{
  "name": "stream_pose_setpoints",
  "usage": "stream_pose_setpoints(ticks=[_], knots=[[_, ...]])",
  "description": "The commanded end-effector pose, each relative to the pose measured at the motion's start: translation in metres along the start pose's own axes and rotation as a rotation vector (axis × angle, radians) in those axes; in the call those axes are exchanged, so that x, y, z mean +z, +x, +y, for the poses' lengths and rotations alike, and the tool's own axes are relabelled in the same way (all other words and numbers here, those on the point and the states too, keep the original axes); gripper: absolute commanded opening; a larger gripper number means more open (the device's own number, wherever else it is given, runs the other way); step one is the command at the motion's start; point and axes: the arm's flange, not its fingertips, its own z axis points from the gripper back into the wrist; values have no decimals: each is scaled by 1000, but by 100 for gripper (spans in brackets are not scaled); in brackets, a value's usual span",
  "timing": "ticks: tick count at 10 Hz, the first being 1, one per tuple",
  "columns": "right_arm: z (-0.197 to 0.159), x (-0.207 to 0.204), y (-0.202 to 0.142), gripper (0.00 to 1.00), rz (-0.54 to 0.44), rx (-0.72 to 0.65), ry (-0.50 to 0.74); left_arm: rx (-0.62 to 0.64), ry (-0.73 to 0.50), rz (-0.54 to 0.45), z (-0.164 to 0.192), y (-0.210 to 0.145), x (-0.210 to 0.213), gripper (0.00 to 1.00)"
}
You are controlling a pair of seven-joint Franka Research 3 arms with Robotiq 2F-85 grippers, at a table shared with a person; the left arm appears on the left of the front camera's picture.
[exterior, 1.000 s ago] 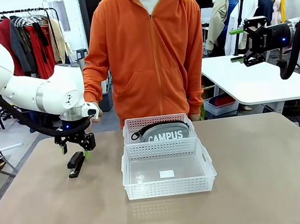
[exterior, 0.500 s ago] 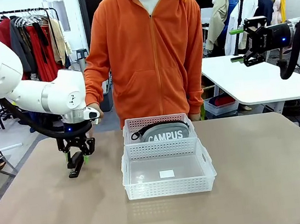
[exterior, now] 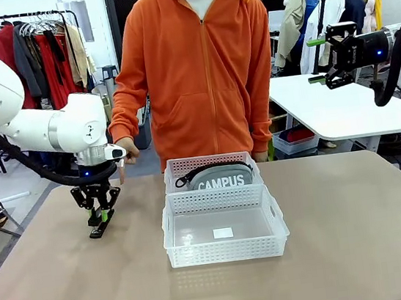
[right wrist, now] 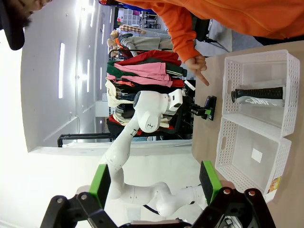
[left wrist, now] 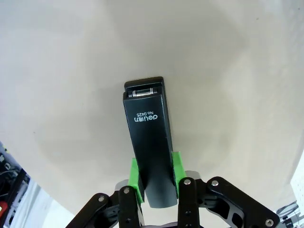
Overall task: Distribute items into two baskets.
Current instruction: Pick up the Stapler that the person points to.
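Now left gripper (left wrist: 154, 178) clamps stapler (left wrist: 149, 147) — bare table (exterior: 70, 285) surrounds.

My table (exterior: 361, 247) is a plain tan top. On it sit two baskets, touching end to end: the near basket (exterior: 224, 225) and the far basket (exterior: 181, 169) just behind it. The stapler (exterior: 99, 225) lies well apart to the near basket's left.
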Motion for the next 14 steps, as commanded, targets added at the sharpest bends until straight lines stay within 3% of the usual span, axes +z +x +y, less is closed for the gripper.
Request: stream_pose_setpoints(ticks=[1, 5, 7, 10, 14], knots=[[2, 0, 0, 100, -3, 4, 6, 26, -17, 17, 5, 0, 0, 0], [2, 0, 0, 100, -3, 4, 6, 35, -95, 5, 21, -15, 38, 0], [2, 0, 0, 100, -3, 4, 6, 72, -124, 45, 37, -25, 87, 0], [2, 0, 0, 100, -3, 4, 6, 77, -102, -47, 57, -41, 171, 0], [2, 0, 0, 100, -3, 4, 6, 78, -85, -88, 62, -54, 261, 0]])
